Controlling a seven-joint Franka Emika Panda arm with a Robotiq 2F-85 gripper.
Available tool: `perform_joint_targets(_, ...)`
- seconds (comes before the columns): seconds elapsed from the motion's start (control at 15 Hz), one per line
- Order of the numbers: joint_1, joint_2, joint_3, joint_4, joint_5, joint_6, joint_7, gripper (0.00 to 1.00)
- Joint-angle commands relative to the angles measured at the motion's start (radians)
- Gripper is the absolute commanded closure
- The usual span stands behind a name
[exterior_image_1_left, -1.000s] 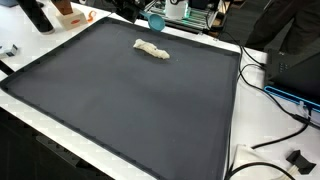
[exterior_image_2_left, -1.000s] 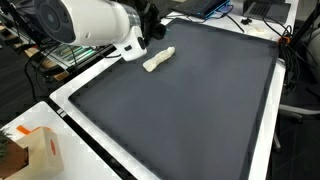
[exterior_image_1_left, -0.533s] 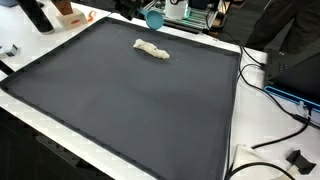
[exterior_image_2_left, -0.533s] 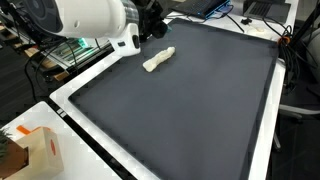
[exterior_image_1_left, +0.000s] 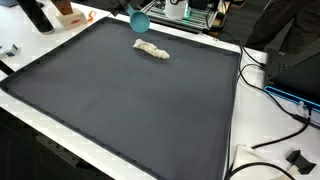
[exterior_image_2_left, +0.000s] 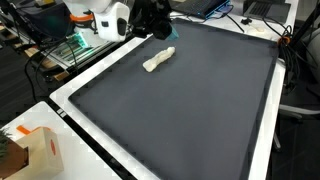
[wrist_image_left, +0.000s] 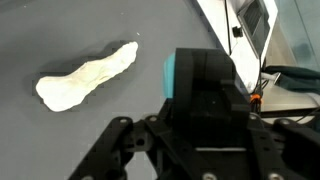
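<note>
Black Robotiq gripper (exterior_image_2_left: 160, 28) hangs over the far corner of the dark grey rubber mat (exterior_image_1_left: 130, 110), which covers most of the white table (exterior_image_1_left: 236, 120). The jaws hold a teal scoop (its edge shows beside the fingers in the wrist view). The nearest other thing is a white, elongated crumpled cloth roll (exterior_image_2_left: 158, 59), lying flat on the mat just beside the gripper and not touching it. In the wrist view the roll (wrist_image_left: 85, 78) sits up and to the left of the gripper body, angled diagonally. In an exterior view it (exterior_image_1_left: 152, 49) lies near the mat's far edge, just below the teal scoop in the gripper. An orange-and-white cardboard box (exterior_image_2_left: 40, 150) sits on a separate white table, well apart.
</note>
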Motion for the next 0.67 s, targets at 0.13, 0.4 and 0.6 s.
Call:
perform_joint_targets(0.13, 0.059, -0.132, 0.031, -0.094, -0.117, 0.240, 0.259, 0.75)
perform_joint_targets(0.4, 0.101, -0.178, 0.079, -0.133, -0.341, 0.392, 0.460, 0.75)
perform_joint_targets(0.6, 0.124, -0.198, 0.117, -0.152, -0.554, 0.446, 0.626, 0.75)
